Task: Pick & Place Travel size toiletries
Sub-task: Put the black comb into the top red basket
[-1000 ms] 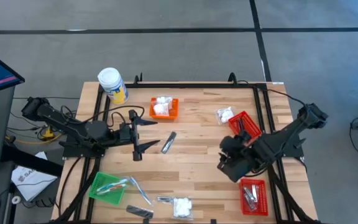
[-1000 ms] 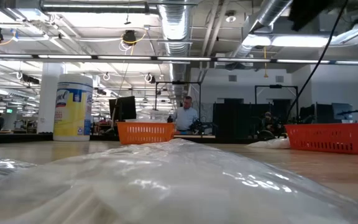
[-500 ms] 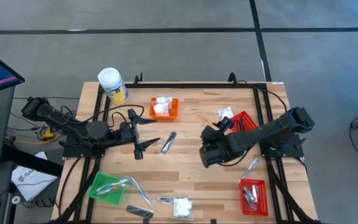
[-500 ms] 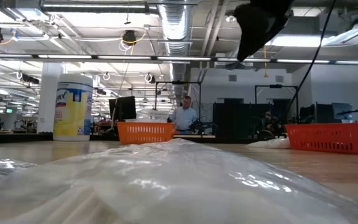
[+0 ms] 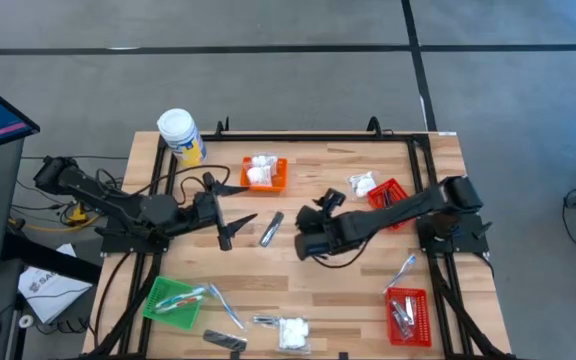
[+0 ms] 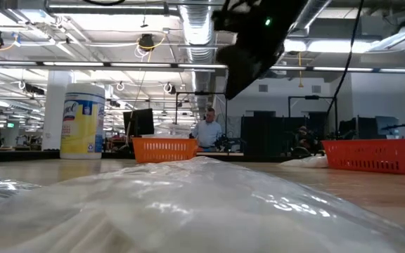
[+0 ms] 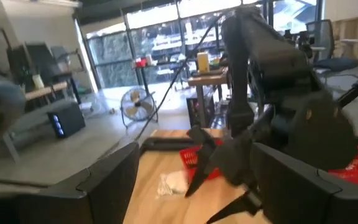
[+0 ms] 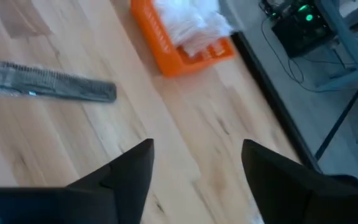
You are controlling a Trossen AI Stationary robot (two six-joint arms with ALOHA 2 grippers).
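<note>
— Right gripper?
— Over mid-table, fingers spread, gripping nothing, close beside the slim dark sachet.
— Left gripper?
— Waiting on the sachet's other side, jaws apart, empty.
— Other toiletries?
— White packets in the orange basket; more by the green basket.

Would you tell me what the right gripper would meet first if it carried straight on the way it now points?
Probably the bare table top short of the orange basket: the right gripper points toward it with open fingers. The silvery sachet sits off to one side, though depth is unclear.
</note>
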